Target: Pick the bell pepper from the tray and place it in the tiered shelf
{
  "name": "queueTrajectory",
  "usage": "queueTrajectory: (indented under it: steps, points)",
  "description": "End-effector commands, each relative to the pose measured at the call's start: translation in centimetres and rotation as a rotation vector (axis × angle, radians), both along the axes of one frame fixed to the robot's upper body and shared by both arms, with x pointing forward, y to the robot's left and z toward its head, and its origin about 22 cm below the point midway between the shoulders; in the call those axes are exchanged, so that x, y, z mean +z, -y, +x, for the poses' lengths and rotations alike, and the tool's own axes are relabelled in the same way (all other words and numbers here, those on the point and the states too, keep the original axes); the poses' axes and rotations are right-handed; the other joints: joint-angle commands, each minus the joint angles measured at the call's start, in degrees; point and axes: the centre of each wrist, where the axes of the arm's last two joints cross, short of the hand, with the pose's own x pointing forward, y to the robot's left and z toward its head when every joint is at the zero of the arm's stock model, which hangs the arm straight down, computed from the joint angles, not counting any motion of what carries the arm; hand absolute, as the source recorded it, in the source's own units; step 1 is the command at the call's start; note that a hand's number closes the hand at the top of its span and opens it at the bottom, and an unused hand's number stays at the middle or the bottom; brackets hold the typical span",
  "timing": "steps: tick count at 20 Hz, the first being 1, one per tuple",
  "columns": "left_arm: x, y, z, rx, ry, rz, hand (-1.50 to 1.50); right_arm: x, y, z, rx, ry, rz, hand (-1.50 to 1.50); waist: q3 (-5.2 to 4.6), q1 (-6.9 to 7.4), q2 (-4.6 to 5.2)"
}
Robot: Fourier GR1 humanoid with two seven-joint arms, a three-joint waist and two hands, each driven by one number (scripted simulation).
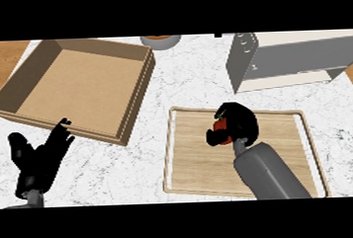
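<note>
Bell pepper (221, 125) sits over the tray (188, 155), right hand (238, 123) curled round it.

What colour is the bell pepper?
Red; the bell pepper shows under the right hand in the head view.

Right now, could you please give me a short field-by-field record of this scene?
bell pepper: red, over the tray, in the right hand
right hand: fingers curled round the bell pepper
left hand: open, resting at lower left
tray: wooden, lower right
tiered shelf: behind the tray, no bell pepper seen in it
box: brown, open, upper left
</note>
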Motion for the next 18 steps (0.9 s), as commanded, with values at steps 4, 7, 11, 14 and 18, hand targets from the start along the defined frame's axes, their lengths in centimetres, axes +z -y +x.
queueTrajectory:
  steps: [4, 7, 11, 14, 18]
  points:
    - [-0.7, 0.6, -0.5, -0.006, -0.035, -0.036, 0.00, 0.1, 3.9, -1.9, 0.542, -0.030, 0.137, 1.50, -0.42, -1.20, 0.72]
    - [-0.3, 1.4, 0.1, -0.003, -0.029, -0.035, 0.00, 3.4, 7.4, -2.2, 0.633, 0.080, 0.136, 1.50, -0.50, -2.04, 0.52]
    - [0.5, 0.9, 0.9, -0.008, -0.038, -0.027, 0.00, 8.4, 7.3, -3.5, 0.624, 0.300, 0.194, 1.50, -0.54, -2.37, 0.40]
    - [-0.7, 1.5, 0.3, 0.004, -0.055, -0.030, 0.00, 12.4, 9.9, -4.6, 0.585, 0.425, 0.201, 1.50, -0.57, -2.89, 0.36]
    - [0.5, 1.0, 0.8, -0.013, -0.047, -0.029, 0.00, 18.5, 11.5, -5.5, 0.488, 0.571, 0.200, 1.50, -0.58, -2.40, 0.46]
